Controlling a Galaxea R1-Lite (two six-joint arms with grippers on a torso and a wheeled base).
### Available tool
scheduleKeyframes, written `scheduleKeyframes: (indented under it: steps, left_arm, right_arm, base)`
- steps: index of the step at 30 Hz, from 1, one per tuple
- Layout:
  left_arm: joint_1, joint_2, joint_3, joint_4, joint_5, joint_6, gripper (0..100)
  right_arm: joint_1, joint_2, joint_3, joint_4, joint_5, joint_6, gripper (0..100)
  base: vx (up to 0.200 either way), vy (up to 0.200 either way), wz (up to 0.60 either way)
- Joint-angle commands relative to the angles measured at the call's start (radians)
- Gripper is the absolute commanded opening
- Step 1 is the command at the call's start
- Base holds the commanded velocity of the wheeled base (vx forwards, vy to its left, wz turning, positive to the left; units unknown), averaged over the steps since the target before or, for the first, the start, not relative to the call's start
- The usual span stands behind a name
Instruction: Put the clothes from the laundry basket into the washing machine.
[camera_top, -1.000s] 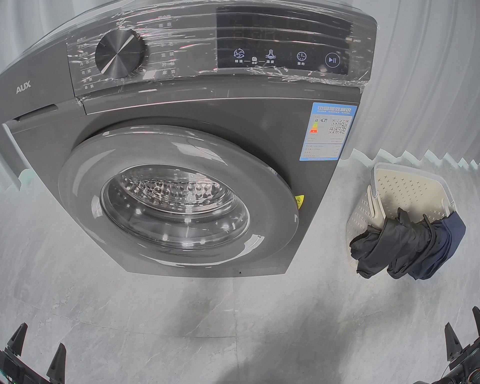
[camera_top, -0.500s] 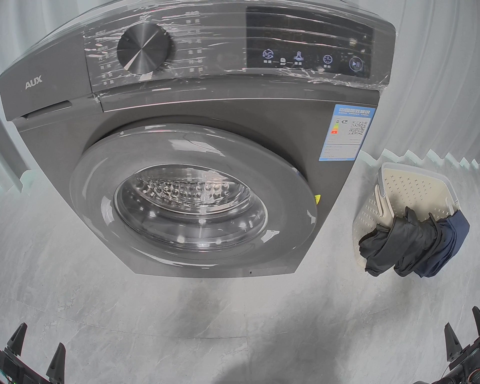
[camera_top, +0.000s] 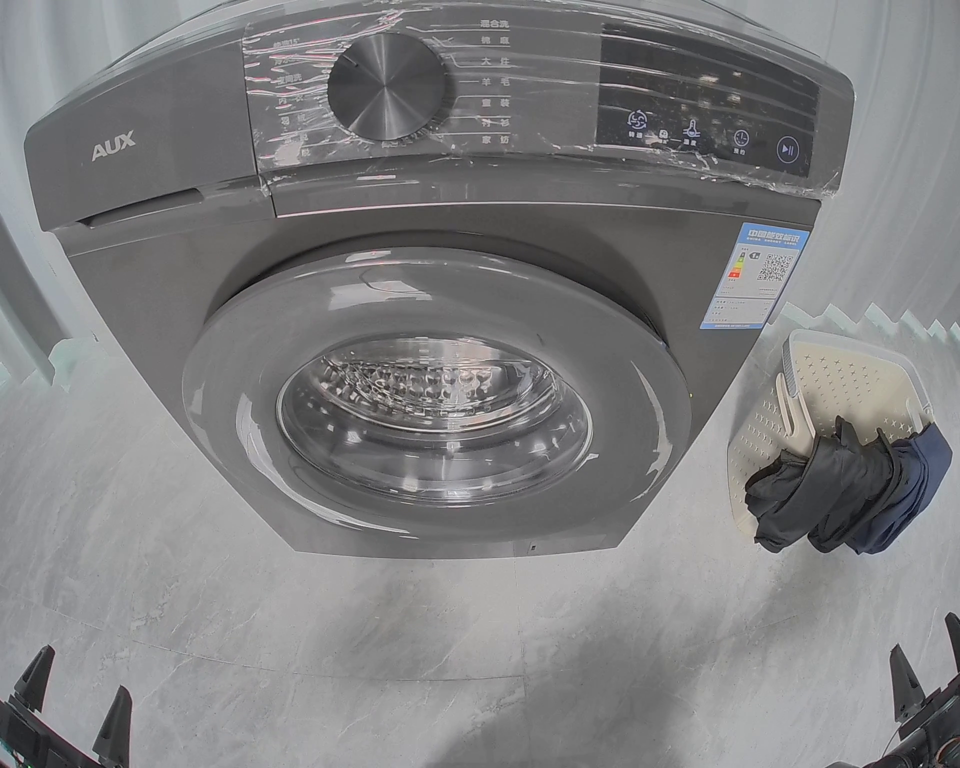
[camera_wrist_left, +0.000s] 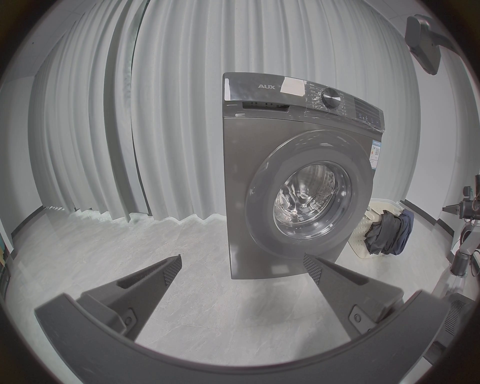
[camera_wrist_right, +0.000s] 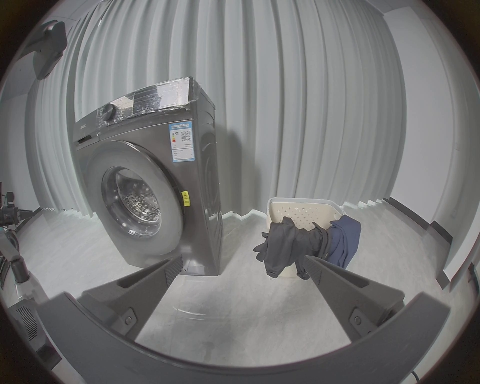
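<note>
- Bright, even room light; the dark grey front-loading washing machine (camera_wrist_right: 150, 200) throws a soft shadow on the white pleated curtain (camera_wrist_right: 300, 100) behind it.
- Glare streaks the clear plastic film (camera_top: 520, 150) and the round glass door (camera_top: 435, 415).
- The wrist views bow strongly at the edges, and their corners are black.

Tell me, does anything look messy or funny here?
A little. The dark clothes flop over the front rim of the laundry basket and hang down outside it instead of lying inside. Crinkled plastic film covers the control panel of the washing machine. Its round door is shut.
</note>
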Motion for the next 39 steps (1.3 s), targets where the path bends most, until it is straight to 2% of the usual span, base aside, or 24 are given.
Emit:
scheduleKeyframes:
  steps: [1, 15, 21, 33, 39]
  left_arm:
    - [0.000, -0.017, 0.016, -0.001, 0.000, 0.000, 100]
    - [0.000, -0.017, 0.016, 0.001, 0.000, 0.001, 100]
    - [0.000, -0.017, 0.016, -0.001, 0.000, 0.001, 100]
    - [0.000, -0.017, 0.016, -0.001, -0.001, 0.001, 100]
    - [0.002, -0.017, 0.016, -0.001, -0.001, 0.001, 100]
  right_arm:
    - [-0.002, -0.005, 0.018, -0.001, 0.000, 0.000, 100]
    - [-0.002, -0.005, 0.016, 0.001, 0.003, -0.011, 100]
    - [-0.002, -0.005, 0.016, 0.001, 0.003, -0.012, 100]
    - [-0.002, -0.005, 0.016, 0.001, 0.006, -0.015, 100]
    - [-0.001, -0.009, 0.016, 0.001, -0.002, -0.007, 100]
  base:
    - [0.000, 0.000, 0.00]
    - [0.000, 0.000, 0.00]
    - [0.000, 0.200, 0.00]
    - [0.000, 0.000, 0.00]
    - [0.200, 0.000, 0.00]
